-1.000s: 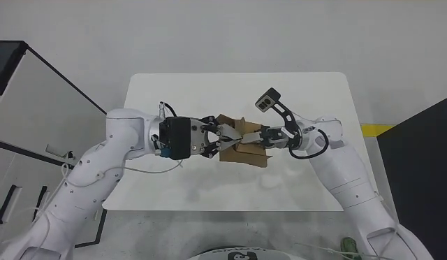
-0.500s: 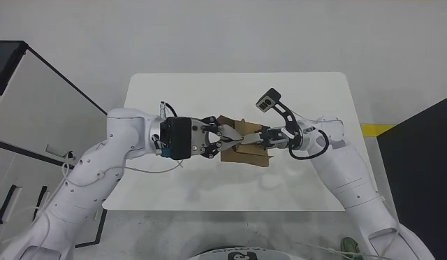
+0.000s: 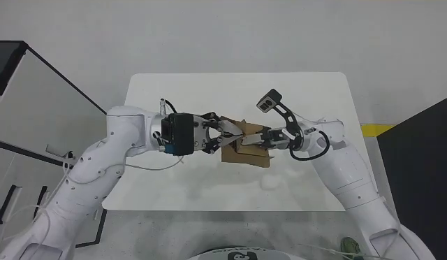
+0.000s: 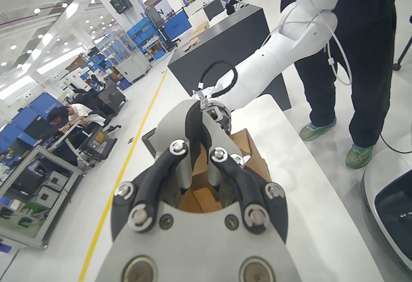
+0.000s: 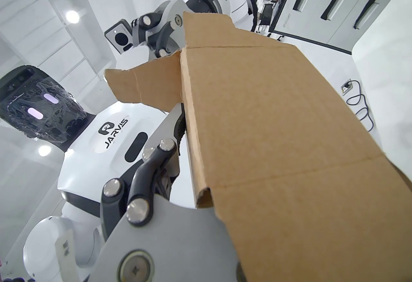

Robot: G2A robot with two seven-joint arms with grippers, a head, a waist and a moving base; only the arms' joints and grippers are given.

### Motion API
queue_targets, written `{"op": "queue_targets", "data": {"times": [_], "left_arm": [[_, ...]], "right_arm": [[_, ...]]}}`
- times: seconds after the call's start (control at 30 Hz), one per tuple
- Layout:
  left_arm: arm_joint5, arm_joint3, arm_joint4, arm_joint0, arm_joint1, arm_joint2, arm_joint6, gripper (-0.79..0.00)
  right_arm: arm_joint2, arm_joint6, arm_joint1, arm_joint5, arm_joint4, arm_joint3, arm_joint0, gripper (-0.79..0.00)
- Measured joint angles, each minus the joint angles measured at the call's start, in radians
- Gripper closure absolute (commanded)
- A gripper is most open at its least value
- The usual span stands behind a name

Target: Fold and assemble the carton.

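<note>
A brown cardboard carton [image 3: 246,152] lies partly folded at the middle of the white table [image 3: 307,106], held between both arms. My left gripper [image 3: 225,135] meets it from the left, its fingers [image 4: 180,122] drawn together on a raised flap [image 5: 145,84]. The carton's body [image 4: 254,158] lies just beyond that gripper. From the right, my right gripper [image 3: 257,140] pinches the carton's side wall [image 5: 273,122]. One finger [image 5: 172,127] presses flat against the wall, and the board hides the other. The left gripper [image 5: 161,29] shows past the carton's far edge.
A dark cabinet [image 3: 419,148] stands off the table's right side. A black-framed panel [image 3: 42,99] stands to the left. Bare table surface lies around the carton on the far side and the near side [image 3: 209,190].
My left gripper has shifted slightly to the right and away, taking the flap with it, so the flap stands more over the carton. The right arm has barely moved.
</note>
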State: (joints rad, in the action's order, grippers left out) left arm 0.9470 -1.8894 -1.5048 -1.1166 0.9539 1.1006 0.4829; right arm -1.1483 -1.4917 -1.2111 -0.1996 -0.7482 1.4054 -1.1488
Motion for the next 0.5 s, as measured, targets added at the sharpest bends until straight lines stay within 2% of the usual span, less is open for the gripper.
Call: {"op": "queue_targets", "data": {"times": [0.5], "left_arm": [[-0.034, 0.011, -0.048, -0.045, -0.018, 0.096, -0.015, 0.000]], "right_arm": [[-0.005, -0.025, 0.006, -0.053, -0.011, 0.004, 0.006, 0.000]]}}
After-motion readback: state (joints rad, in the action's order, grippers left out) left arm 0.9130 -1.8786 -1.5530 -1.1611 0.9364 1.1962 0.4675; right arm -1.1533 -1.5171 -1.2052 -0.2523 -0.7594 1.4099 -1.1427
